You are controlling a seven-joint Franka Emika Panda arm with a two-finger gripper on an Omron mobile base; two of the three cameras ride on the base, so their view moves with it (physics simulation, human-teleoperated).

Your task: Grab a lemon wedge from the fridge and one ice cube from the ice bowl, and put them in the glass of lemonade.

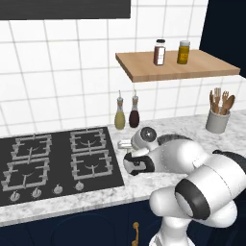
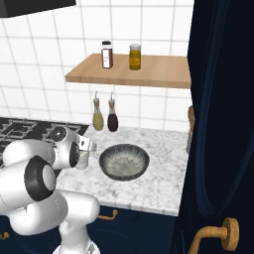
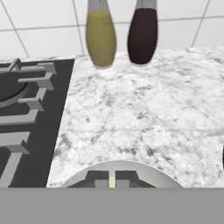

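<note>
Nearest, the white arm folds low over the marble counter, its gripper pointing down just right of the hob. In the hand view the two dark tips sit inside a pale round rim at the bottom edge, with a thin yellowish strip between them; this looks like the glass of lemonade seen from above, though the grey band cuts it off. Whether the pincer is clenched or released I cannot tell. From the right base view the glass is a small pale shape half hidden behind the wrist; in the left base view the arm covers that spot.

The ice bowl is plain in the right base view: wide, shallow, dark speckled rim, pale inside, just right of the gripper. In the left base view the arm hides nearly all of it.

Farther back, against the white tiles, stand a yellow bottle and a dark bottle, both spouted. A grey utensil jar stands far right. Above, a wooden shelf carries two jars.

A navy door with a brass knob blocks the right side of the right base view.
</note>
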